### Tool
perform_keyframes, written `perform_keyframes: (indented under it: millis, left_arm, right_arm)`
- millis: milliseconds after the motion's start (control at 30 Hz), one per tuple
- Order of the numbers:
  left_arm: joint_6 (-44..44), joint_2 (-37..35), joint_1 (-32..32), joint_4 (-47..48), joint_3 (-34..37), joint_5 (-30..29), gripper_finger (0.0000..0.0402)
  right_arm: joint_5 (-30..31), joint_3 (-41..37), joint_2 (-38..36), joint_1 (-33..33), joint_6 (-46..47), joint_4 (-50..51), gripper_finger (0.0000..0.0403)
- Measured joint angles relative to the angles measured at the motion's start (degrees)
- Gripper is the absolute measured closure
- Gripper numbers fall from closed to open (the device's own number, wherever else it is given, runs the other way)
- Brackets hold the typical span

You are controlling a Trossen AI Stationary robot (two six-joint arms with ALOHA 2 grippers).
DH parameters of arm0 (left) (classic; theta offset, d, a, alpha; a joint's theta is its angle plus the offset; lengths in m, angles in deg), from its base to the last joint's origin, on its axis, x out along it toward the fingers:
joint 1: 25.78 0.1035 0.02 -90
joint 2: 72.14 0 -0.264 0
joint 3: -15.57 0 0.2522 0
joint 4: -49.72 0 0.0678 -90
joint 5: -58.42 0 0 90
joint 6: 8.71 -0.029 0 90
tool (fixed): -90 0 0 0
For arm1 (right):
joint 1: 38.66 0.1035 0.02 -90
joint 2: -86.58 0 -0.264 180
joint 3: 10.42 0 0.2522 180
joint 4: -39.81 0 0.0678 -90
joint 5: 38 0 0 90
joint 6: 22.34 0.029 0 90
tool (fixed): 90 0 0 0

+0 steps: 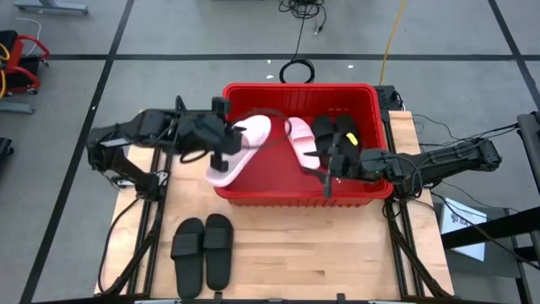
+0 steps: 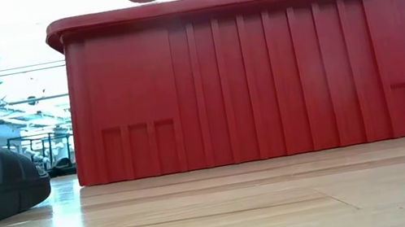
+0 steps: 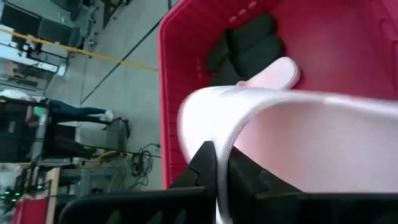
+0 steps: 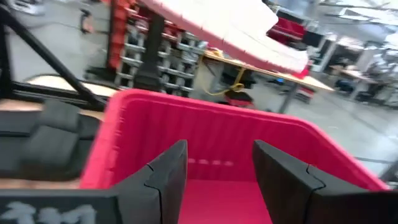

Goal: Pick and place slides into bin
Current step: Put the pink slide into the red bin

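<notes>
Carrying a pale pink slide (image 1: 234, 150) by its strap, the left gripper (image 1: 221, 139) hangs over the left rim of the red bin (image 1: 295, 196), its jaws pinched tight on the thin band, as the left wrist view shows plainly. The sandal tilts across the rim, toe end over the bin's floor and heel still outside above the table. Inside lie a second pink slide (image 1: 300, 139) and two black slides (image 1: 334, 137) toward the right end; another black pair (image 1: 203, 250) waits on the wooden table (image 1: 321, 253) in front of the bin. The right gripper (image 1: 327, 173) hovers above the bin near its front wall, jaws spread wide and holding nothing. This looks like the placing step for the pink slide. The next move calls for shifting it farther inward until the heel clears the rim, then lowering and releasing; whether the heel now touches the rim is hard to judge from above. The pair on the table would follow.
</notes>
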Motion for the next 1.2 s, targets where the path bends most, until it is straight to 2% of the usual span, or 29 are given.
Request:
perform_keyframes:
  millis: [300, 500, 767, 1033, 1200]
  left_arm:
    - [-7.71, 0.02, 13.70, -5.20, 0.00, 12.78, 0.0396]
    - [-10.21, 0.02, 23.53, -8.98, 0.00, 23.66, 0.0396]
    - [-9.96, 3.58, 31.07, -11.72, 0.02, 30.87, 0.0387]
    - [-8.32, 10.49, 32.68, -13.81, 0.02, 32.09, 0.0395]
    - [-7.51, 14.44, 32.57, -14.85, 0.02, 31.94, 0.0391]
  right_arm:
    - [7.08, 0.00, -2.61, -4.80, -1.65, -0.25, 0.0232]
    - [7.03, 0.00, -5.45, -10.75, -3.07, 1.44, 0.0232]
    - [6.67, 0.00, -6.08, -19.70, -3.96, 2.72, 0.0232]
    - [-7.30, 0.00, -6.05, -29.48, 0.52, 5.64, 0.0232]
    - [-8.18, 0.00, -6.05, -32.24, -0.87, 6.27, 0.0232]
